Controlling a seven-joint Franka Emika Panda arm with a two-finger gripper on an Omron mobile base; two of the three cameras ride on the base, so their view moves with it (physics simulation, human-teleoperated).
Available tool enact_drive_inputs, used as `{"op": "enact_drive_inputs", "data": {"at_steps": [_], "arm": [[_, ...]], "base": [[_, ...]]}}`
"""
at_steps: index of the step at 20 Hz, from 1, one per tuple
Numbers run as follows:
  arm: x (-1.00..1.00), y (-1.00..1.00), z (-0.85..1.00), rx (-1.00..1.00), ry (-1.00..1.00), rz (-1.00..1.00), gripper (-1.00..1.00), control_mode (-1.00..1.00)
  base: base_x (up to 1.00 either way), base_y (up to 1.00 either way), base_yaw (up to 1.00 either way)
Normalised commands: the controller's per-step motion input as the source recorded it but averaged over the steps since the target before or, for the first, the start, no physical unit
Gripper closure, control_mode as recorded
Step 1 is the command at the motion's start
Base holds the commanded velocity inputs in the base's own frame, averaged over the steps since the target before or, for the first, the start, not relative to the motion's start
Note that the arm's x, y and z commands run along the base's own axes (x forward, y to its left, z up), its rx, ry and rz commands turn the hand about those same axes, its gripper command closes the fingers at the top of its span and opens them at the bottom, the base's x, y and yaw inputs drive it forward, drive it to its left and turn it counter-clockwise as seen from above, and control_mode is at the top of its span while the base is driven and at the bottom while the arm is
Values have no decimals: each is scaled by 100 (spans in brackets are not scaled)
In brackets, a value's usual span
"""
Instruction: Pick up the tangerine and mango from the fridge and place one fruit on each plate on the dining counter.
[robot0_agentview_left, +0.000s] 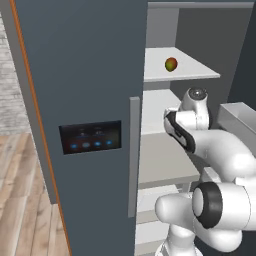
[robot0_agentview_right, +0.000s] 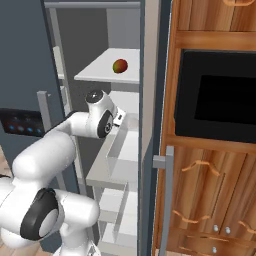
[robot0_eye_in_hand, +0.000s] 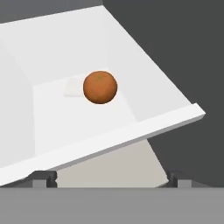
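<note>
Jaws: my gripper (robot0_eye_in_hand: 111, 178) stands spread wide and empty; both dark tips sit far apart at the bottom of the hand view, touching nothing.
Bin rim: the near wall of the white bin (robot0_eye_in_hand: 131, 133) runs slantwise across just ahead of my tips, between me and the fruit.
Tangerine: the tangerine (robot0_eye_in_hand: 100, 87) rests on the bin floor, beyond that rim, close to the middle of my line of sight and a shade to the tips' left side. It is round, so no long axis governs the grasp.
Bearing: straight ahead along my fingers and down into the bin. In my judgement the approach must clear the rim first, then descend.
Risk: I judge the rim the likeliest thing to catch a tip.
Fridge: the fridge (robot0_agentview_left: 85, 75) stands with its door open; my wrist reaches in at mid height.
Mango: the mango (robot0_agentview_left: 171, 64) lies on the shelf (robot0_agentview_left: 200, 74) above, well apart from my jaws.
</note>
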Motion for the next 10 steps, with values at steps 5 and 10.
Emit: {"op": "enact_drive_inputs", "data": {"at_steps": [5,10], "arm": [[0,-34,0,0,0,5,-100,-100],[8,-9,0,0,1,9,-100,-100]], "base": [[0,0,0],[0,0,0]]}}
